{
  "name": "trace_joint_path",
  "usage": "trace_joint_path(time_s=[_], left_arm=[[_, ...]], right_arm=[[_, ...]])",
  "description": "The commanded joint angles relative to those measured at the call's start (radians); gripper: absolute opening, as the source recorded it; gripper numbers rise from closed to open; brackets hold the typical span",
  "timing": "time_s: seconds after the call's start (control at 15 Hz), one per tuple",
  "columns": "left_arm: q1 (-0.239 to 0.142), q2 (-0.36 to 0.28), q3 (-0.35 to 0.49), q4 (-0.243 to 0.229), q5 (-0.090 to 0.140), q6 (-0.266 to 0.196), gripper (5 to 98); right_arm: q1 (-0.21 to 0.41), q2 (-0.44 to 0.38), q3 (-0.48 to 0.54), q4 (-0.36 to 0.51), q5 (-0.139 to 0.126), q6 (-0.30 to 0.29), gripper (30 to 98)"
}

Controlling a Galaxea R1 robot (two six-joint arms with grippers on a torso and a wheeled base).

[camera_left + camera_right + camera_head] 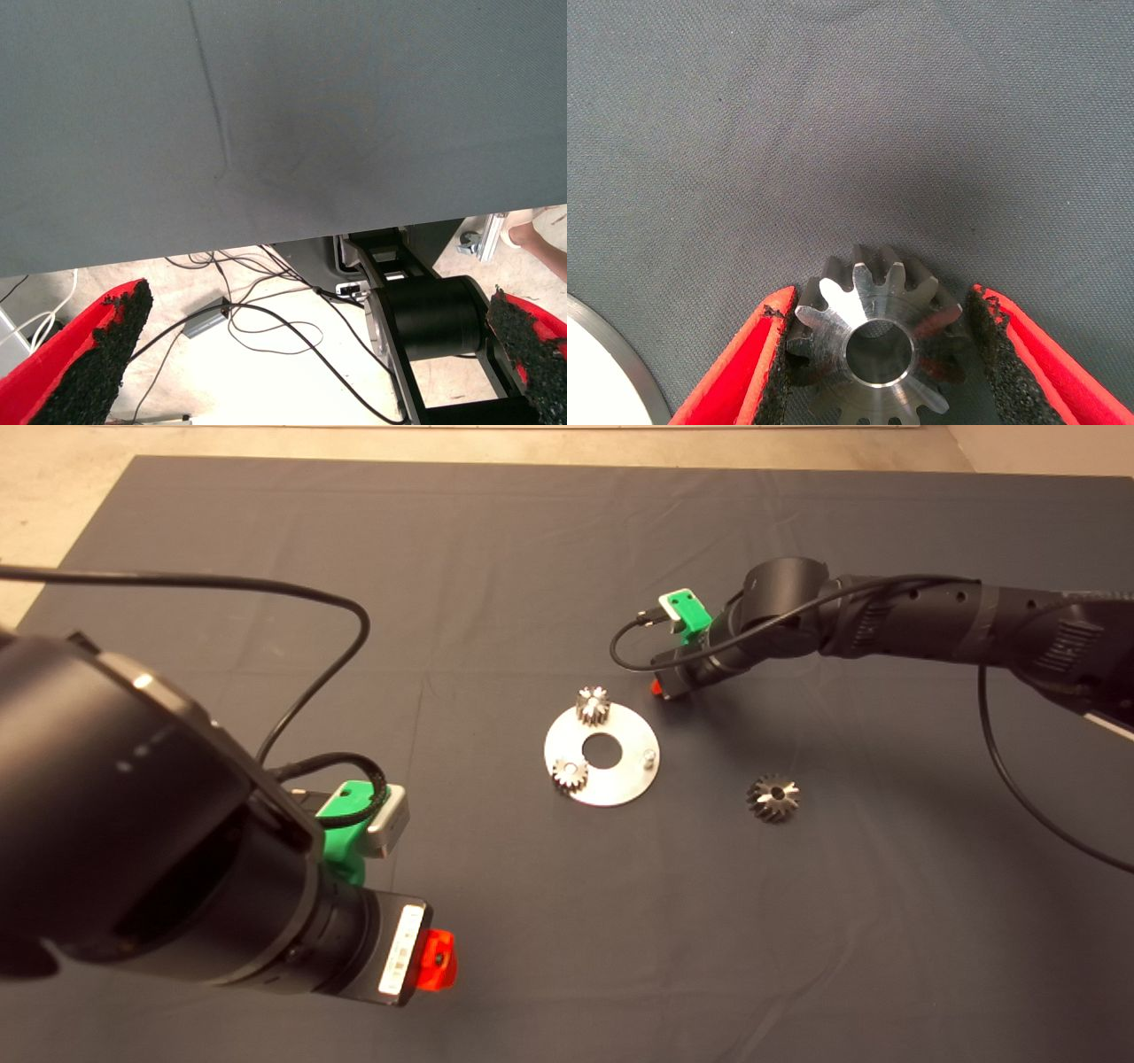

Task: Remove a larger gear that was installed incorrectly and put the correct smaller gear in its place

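Observation:
In the right wrist view the smaller gear (877, 350), a steel pinion with a centre hole, sits between the black pads of my right gripper (882, 303), which is shut on it just above the mat. From above, that gripper (660, 686) is just beyond the upper right rim of the round silver plate (620, 784); the pinion itself is hidden there. The larger gear (772, 797), dark with flared teeth, lies flat on the mat to the right of the plate. My left gripper (437, 959) waits at the lower left, open.
Two small pinions (593, 705) (570, 774) stand on the plate, and a bare pin (649, 757) rises at its right side. The left wrist view shows the mat's edge (266, 235), cables on the floor and a person's leg (532, 239).

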Motion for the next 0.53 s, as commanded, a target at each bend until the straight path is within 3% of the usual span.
trace_joint_path(time_s=[0.0,0.13,0.47], left_arm=[[-0.015,-0.002,0.015,-0.016,0.132,0.001,98.2],[-0.015,-0.002,0.015,-0.016,0.132,0.001,98.2],[-0.015,-0.002,0.015,-0.016,0.132,0.000,98.2]], right_arm=[[0.022,-0.002,0.001,-0.031,-0.005,-0.004,50.9],[0.022,-0.004,0.000,-0.031,-0.005,-0.004,46.2],[0.022,-0.002,0.001,-0.031,-0.005,-0.004,44.1]])
